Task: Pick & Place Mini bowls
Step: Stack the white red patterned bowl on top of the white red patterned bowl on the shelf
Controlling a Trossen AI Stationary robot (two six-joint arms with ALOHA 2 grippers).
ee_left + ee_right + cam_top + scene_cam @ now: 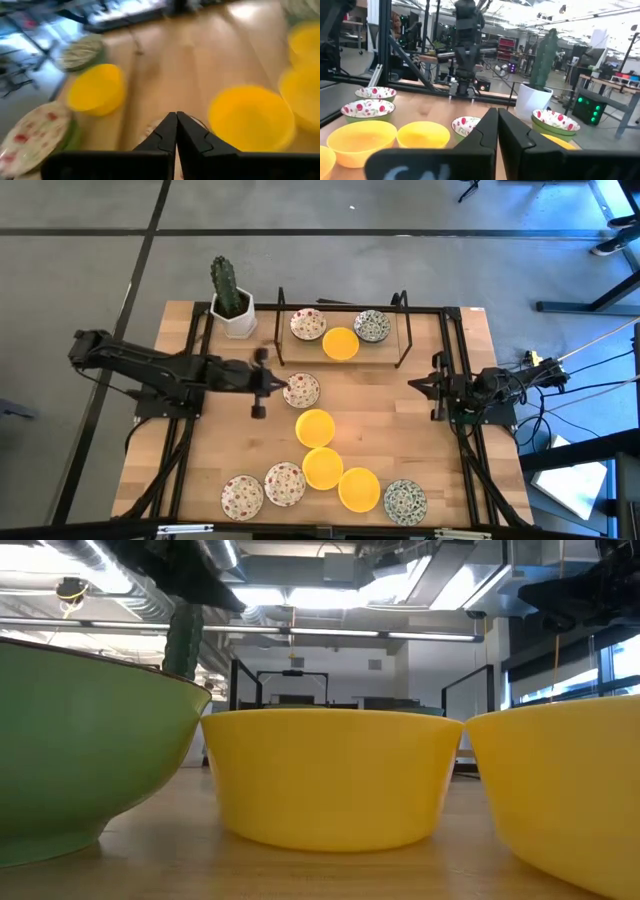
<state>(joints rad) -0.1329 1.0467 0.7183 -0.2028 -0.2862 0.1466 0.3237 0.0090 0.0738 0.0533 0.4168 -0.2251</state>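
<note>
We note a grey concrete floor (90,260) around the table, crossed by dark seam lines (300,230). At the far right, the black legs of a neighbouring stand (590,300) rest on the floor, and cables (545,430) trail beside the table's right edge. From the low view we see an open industrial ceiling: silver ducts (215,560), pipes and long strip lights (330,633). Bright windows (620,665) sit at the right. Far back stand black frames with glass partitions (465,690). From the right wrist view, we make out workbenches, shelving with red items (507,47), and a dark box with green indicator lights (587,107).
</note>
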